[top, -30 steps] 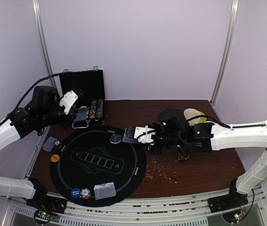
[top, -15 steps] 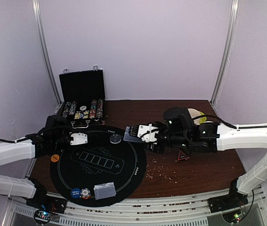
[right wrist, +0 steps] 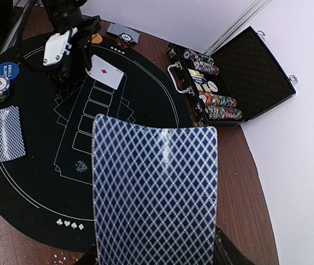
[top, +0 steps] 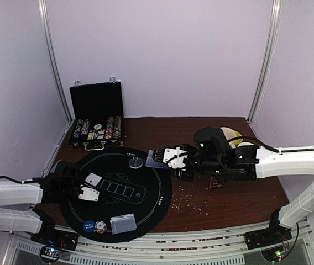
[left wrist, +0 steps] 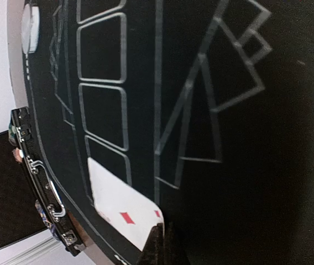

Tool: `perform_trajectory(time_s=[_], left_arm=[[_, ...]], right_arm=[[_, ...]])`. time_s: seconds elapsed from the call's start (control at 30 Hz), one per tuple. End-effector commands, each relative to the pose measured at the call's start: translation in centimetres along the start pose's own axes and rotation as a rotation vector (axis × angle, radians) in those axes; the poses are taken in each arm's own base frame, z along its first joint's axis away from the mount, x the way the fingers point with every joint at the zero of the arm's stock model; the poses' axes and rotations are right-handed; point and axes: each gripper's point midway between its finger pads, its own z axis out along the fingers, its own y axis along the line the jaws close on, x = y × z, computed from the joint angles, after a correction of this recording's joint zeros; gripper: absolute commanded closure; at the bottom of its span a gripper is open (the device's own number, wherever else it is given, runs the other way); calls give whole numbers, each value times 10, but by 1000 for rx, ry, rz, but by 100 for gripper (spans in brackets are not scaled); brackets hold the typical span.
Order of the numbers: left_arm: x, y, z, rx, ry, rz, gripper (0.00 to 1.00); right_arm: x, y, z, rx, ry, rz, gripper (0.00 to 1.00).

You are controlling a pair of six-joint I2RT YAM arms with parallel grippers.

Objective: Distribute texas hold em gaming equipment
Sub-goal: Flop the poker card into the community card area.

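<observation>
My left gripper [top: 89, 189] is shut on a face-up white card [top: 94, 179] with red diamonds, held low over the left end of the black round mat [top: 146, 201]. The left wrist view shows the card [left wrist: 118, 204] pinched at its corner by the fingertips [left wrist: 156, 245]. My right gripper [top: 162, 157] is shut on the blue-backed deck [right wrist: 154, 187] above the mat's far right edge. A clear grey disc [top: 136, 163] lies near the deck. A blue disc [top: 89, 225], a red-white disc [top: 100, 226] and face-down cards [top: 123, 222] lie at the mat's near edge.
The open black case [top: 97, 118] with chip rows stands at the back left. A mug [top: 229, 134] stands behind the right arm. A small red triangle [top: 215, 184] and crumbs [top: 193, 200] lie on the brown table right of the mat.
My left arm has swung from the case down to the mat's left part, carrying a card that now shows face up. The right arm with the deck has barely moved.
</observation>
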Motion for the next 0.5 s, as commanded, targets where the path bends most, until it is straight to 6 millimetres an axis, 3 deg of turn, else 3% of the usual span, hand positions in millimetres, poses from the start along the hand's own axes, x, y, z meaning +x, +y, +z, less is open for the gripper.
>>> perform_trajectory(time_s=[0.0,0.1,0.37,0.47], left_arm=[[-1,-24,-7,39,-40,-5,100],[-2,-6,-7,-31,-48,-60,100],[7,-3,6,-14,-16,-60,100],[13,7,11,-27,7,-76,100]], right_arm=[[-11,-8,-8,25,-48,0,52],[-11,-8,-8,28,-45,0,52],[-7,-8,-9,35,-47,9,52],[-6,-7,-10,34,-43,5,52]])
